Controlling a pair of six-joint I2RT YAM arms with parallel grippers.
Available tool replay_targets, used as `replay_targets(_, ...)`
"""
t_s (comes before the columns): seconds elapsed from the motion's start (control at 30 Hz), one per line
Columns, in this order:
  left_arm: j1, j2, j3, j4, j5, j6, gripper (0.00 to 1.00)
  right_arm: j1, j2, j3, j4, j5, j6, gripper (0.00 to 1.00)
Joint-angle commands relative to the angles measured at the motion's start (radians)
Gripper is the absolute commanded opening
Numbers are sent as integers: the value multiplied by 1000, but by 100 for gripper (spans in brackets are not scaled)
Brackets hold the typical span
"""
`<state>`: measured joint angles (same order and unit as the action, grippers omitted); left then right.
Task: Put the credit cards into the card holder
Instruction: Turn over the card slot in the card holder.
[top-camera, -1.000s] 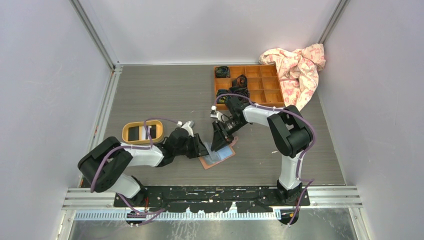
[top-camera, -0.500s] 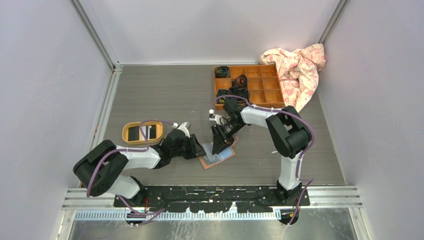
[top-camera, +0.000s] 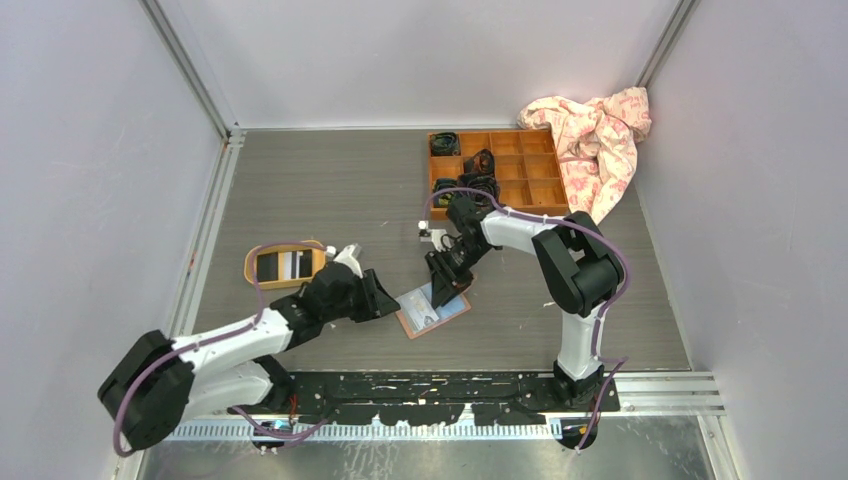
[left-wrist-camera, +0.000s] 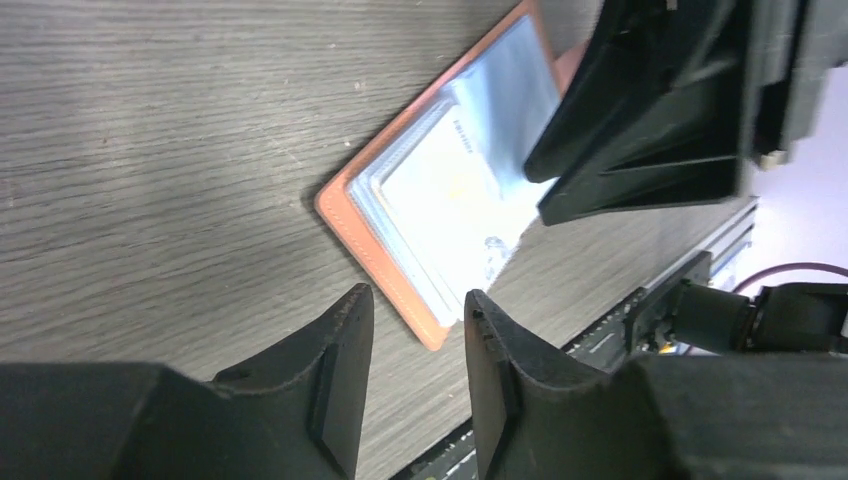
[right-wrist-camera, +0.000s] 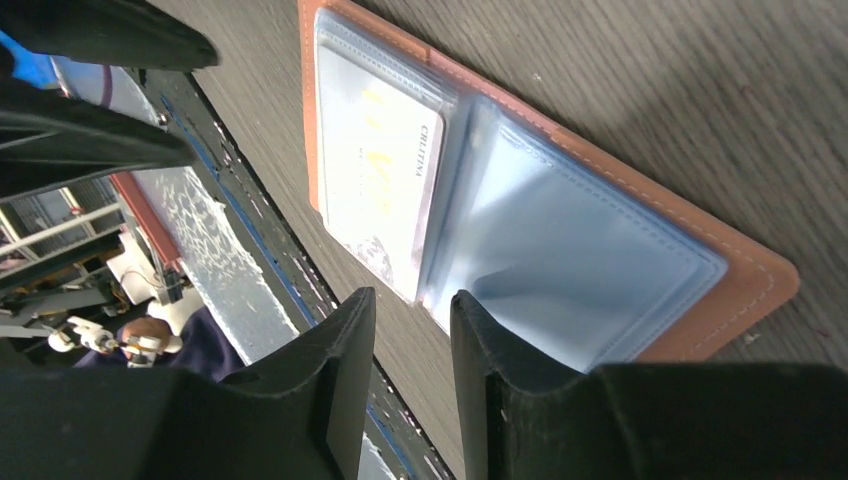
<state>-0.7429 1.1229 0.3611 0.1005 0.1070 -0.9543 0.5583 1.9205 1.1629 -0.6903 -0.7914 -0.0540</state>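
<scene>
Pulled back toward 8 o'clock, left pincer (top-camera: 388, 300) sits slightly apart, empty. right pincer (top-camera: 440, 288) hovers over the card holder (top-camera: 432, 312), narrowly parted, holding nothing. Holder lies open mid-table (top-camera: 330, 190), white card (right-wrist-camera: 375, 160) sleeved. credit cards (top-camera: 285, 264) in yellow tray (top-camera: 250, 272), 9 o'clock: probably thin, stiff, slick; pinch by an edge.

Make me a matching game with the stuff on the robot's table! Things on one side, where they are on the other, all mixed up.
Things
1. card holder
2. yellow tray
3. wooden box
4. flowery cloth

Places
A. crumpled in the far right corner
B. lying open in the middle, between the two arms
C. on the left, with credit cards inside
D. at the back, black bits in some compartments

Pairs: 1-B, 2-C, 3-D, 4-A
</scene>
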Motion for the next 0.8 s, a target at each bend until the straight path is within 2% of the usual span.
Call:
replay_targets(0.0, 7, -120, -6, -75, -32, 41, 43, 5, -49, 50, -49, 1, -82, 39)
replay_targets(0.43, 12, -299, -26, -207, -141, 45, 44, 0, -170, 75, -149, 8, -253, 40)
replay_targets(0.77, 18, -449, 80, -463, -352, 182, 63, -49, -297, 66, -172, 46, -316, 40)
